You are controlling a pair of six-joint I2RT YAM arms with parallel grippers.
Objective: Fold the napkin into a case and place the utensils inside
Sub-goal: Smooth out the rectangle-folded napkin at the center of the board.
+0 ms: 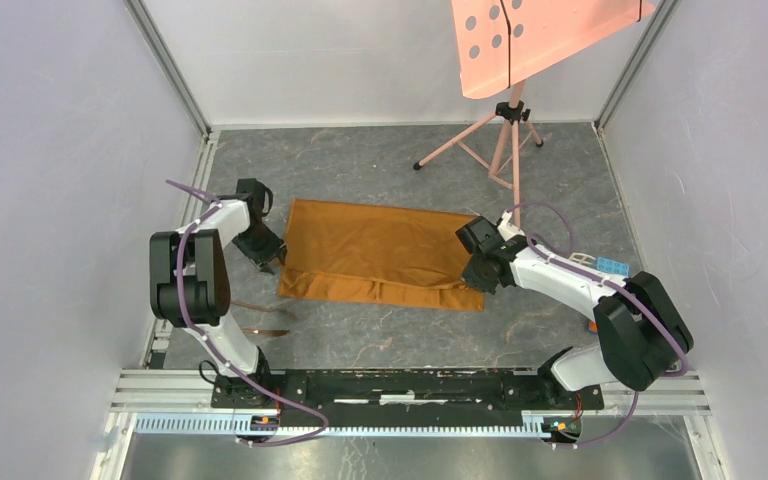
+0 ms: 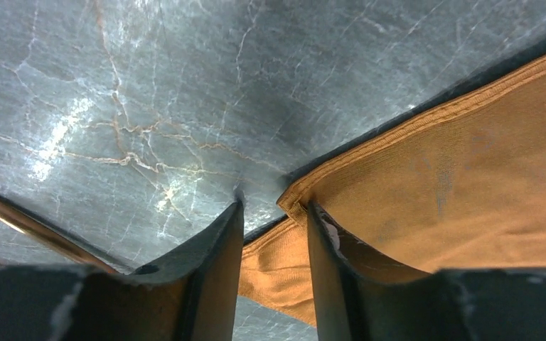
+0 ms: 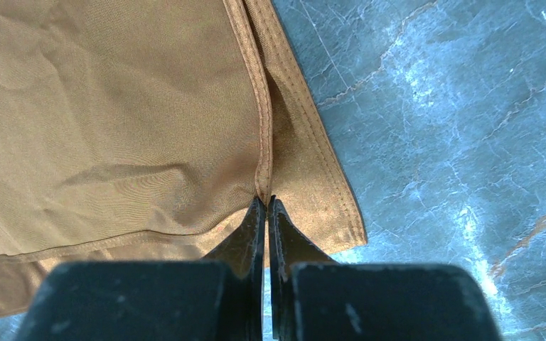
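The orange-brown napkin (image 1: 380, 250) lies on the grey marbled table, folded over with a narrow strip showing along its near edge. My left gripper (image 1: 268, 262) is at its left edge. In the left wrist view the gripper (image 2: 274, 209) is open, its jaws straddling a hemmed corner of the napkin (image 2: 455, 185). My right gripper (image 1: 472, 280) is at the napkin's right edge. In the right wrist view it (image 3: 264, 200) is shut on the upper layer's hem of the napkin (image 3: 114, 106). Slender copper utensils (image 1: 260, 312) lie on the table near the left arm; one shows in the left wrist view (image 2: 14, 217).
A salmon-pink perforated panel (image 1: 540, 40) on a tripod (image 1: 505, 135) stands at the back right. A blue block (image 1: 612, 266) and a small red-orange piece (image 1: 593, 325) lie by the right arm. White walls enclose the table on three sides.
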